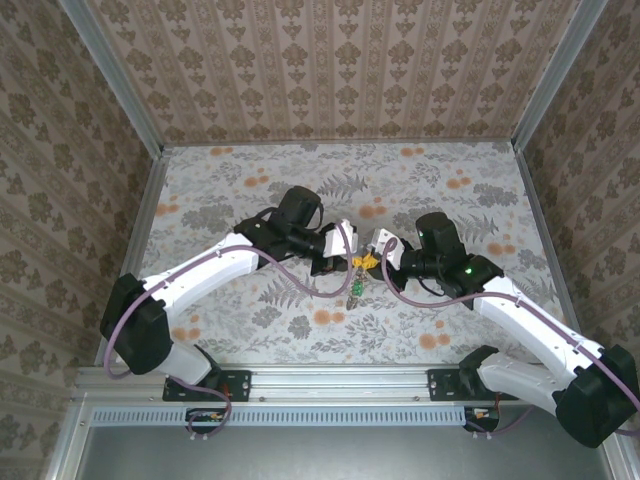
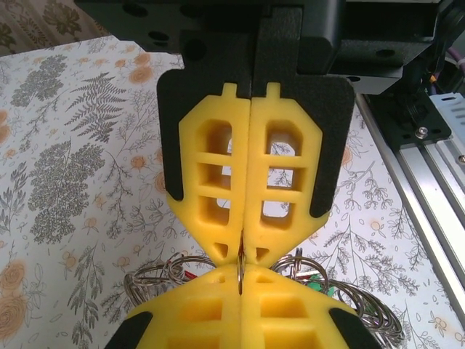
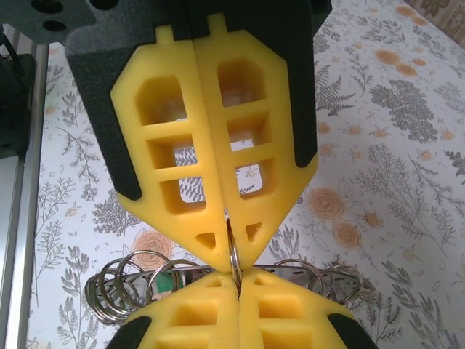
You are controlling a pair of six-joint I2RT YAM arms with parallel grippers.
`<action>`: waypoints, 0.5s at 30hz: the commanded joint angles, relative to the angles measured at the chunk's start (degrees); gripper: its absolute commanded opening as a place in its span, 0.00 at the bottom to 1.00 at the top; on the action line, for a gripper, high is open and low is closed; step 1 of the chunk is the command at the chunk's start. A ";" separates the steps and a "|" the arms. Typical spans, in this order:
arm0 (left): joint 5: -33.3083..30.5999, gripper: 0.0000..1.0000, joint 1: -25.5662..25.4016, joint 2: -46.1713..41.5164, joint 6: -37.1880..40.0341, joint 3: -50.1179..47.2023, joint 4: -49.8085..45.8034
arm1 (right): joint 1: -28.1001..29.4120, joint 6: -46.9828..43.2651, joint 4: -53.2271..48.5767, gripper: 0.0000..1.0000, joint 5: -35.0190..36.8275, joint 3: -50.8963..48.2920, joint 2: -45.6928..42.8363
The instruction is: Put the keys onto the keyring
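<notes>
Reaching in over the flowery table [image 1: 450, 200], the two arms [image 1: 215, 270] meet at the keyring [image 3: 232, 231], one from each side, so the step in hand looks like holding the keyring up, ready for a key. The left gripper [image 2: 240, 247] is squeezed shut on the keyring's thin edge. The right gripper [image 3: 229, 254] is squeezed shut on it too, tip to tip with the other one. I think the next move needs one gripper to hold tight while the other lets go, takes a key and pushes it into the keyring. That is fiddly, because the keyring could twist or slip. The keyring is thin, shiny metal, seen edge-on, up in the air above the middle of the table. Behind the keyring sits a bunch of shiny wire loops [image 3: 120, 287]. The keys [image 1: 355, 290] hang just below the keyring. They are tiny, with a bit of green and a bit of red. I cannot tell if they are on the keyring yet.
</notes>
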 commanded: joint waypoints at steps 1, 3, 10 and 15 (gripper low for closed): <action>7.49 0.00 1.43 -2.28 -4.58 -2.27 7.70 | 0.17 -0.41 1.83 0.09 0.73 -0.12 -1.28; 10.69 0.00 2.44 -3.12 -7.13 -4.06 12.43 | 0.10 0.92 4.56 0.11 -1.02 -1.30 -1.50; 17.17 0.00 3.88 -3.78 -16.23 -8.82 27.18 | -0.40 5.96 14.37 0.16 -3.77 -4.69 -1.37; 18.12 0.00 3.96 -3.81 -19.87 -10.87 33.53 | -1.30 7.71 17.69 0.17 -4.34 -6.28 -1.53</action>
